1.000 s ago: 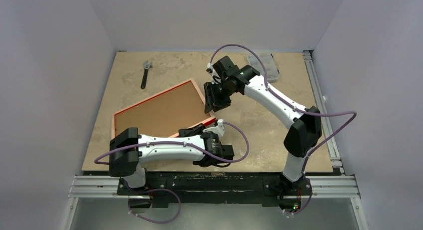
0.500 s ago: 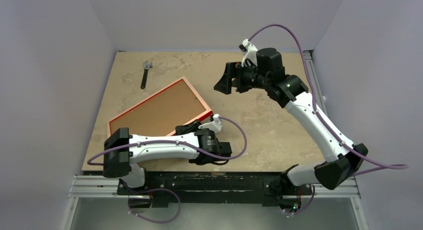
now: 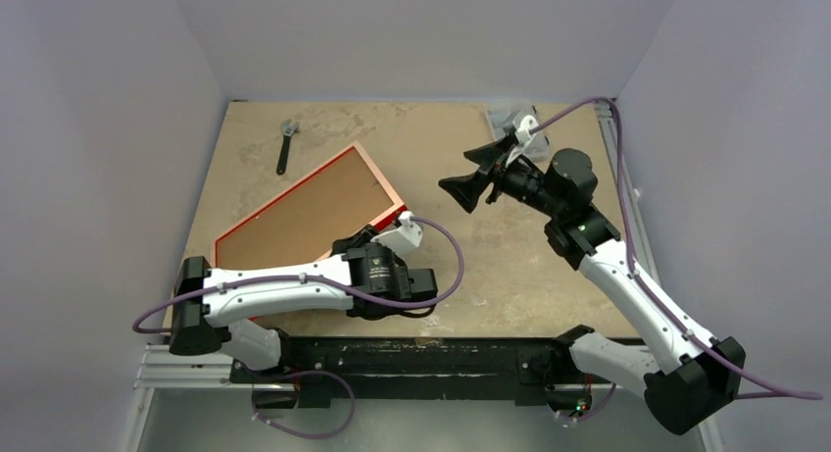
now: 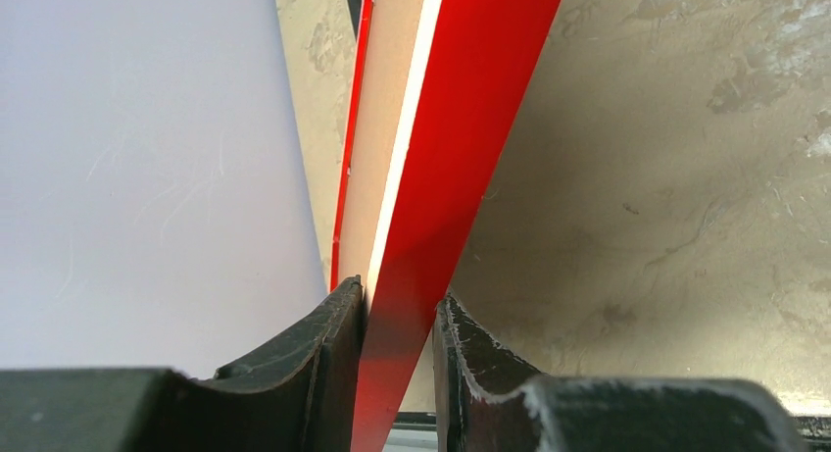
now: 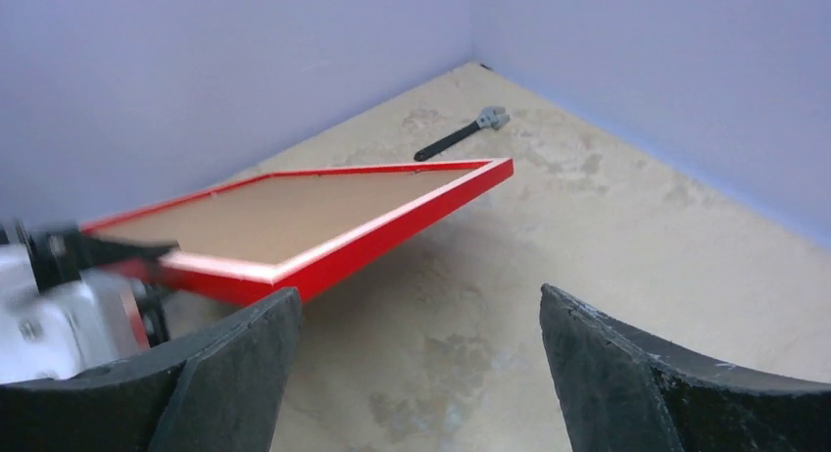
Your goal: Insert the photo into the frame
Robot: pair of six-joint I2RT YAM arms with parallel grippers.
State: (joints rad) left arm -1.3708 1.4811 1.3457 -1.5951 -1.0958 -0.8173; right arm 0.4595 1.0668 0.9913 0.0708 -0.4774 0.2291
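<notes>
Far left on the table (image 3: 490, 276) there's a wrench (image 3: 285, 143), lying flat, well apart from everything else. Next is the frame (image 3: 383, 181), w/ a brown board (image 3: 309, 217) sitting inside it. The frame is tilted, near end up off the table. Left gripper (image 4: 397, 300) is clamped tight on the frame's near right edge, one finger each side of the red strip. Right gripper (image 3: 468, 175) is up in the air, jaws spread wide, nothing in it. Far right corner has a clear plastic box (image 3: 505, 112), mostly hidden behind the right wrist, so can't tell what's in it.
</notes>
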